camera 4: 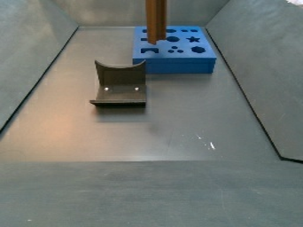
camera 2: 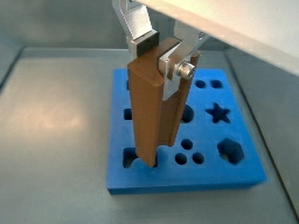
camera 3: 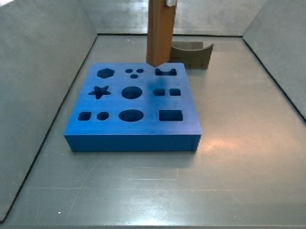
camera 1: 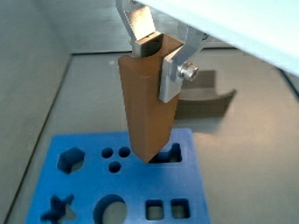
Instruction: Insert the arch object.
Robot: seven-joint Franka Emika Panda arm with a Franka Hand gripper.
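My gripper [camera 1: 160,51] is shut on the top of the arch object [camera 1: 149,105], a tall, slim brown block that hangs upright. It also shows in a wrist view [camera 2: 155,109] and in both side views [camera 3: 160,34] [camera 4: 155,19]. Its lower end sits at an arch-shaped cutout [camera 1: 170,155] in the blue board [camera 1: 82,188], at the board's edge nearest the dark grey piece. The silver fingers [camera 2: 177,66] clamp the block's top from two sides. In the side views the gripper itself is out of frame above the block.
A squat dark grey piece with a curved scoop [camera 4: 119,86] stands on the floor beside the board [camera 3: 131,107], also in a side view [camera 3: 195,54]. Grey metal walls ring the floor. The board has several other shaped holes, including a star [camera 3: 100,91].
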